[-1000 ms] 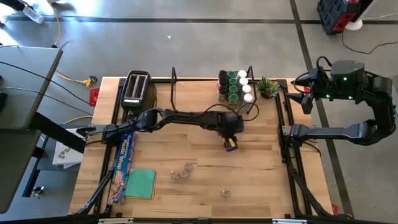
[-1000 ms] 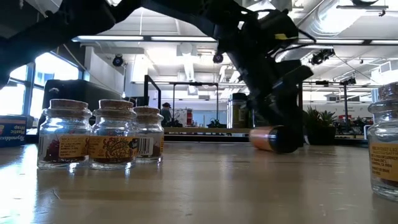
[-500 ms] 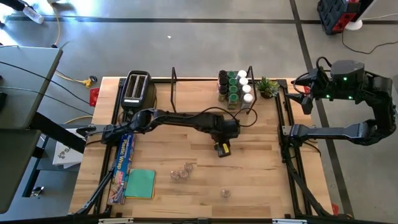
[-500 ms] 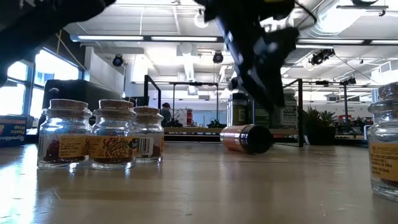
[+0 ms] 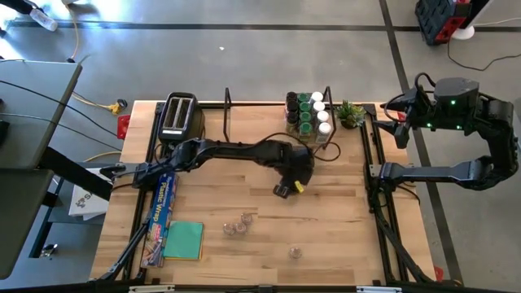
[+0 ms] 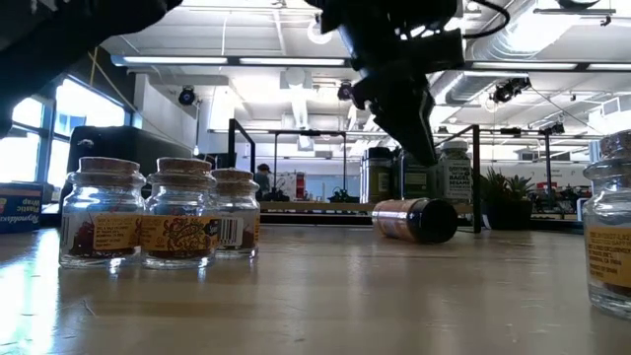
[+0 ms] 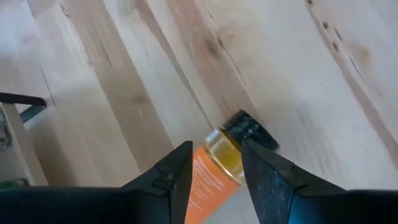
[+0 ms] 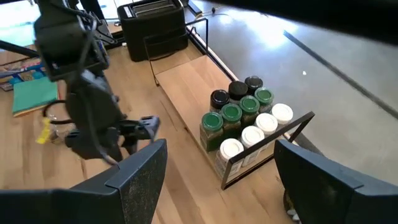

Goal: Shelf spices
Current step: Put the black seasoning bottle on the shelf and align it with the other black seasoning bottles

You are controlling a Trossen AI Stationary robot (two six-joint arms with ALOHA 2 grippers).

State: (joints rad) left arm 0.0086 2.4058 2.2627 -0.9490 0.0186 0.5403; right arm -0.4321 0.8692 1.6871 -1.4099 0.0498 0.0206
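Left arm stretched across the bench middle, left gripper [image 5: 286, 187] angled down with fingers [image 7: 177, 171] part-way apart, right arm folded back off the bench's right edge, right gripper [image 8: 217, 171] spread wide

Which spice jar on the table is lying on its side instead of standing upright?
The orange, dark-lidded jar at mid-table, lying below the raised left gripper. The cork-topped glass jars and the shelved jars all stand upright.
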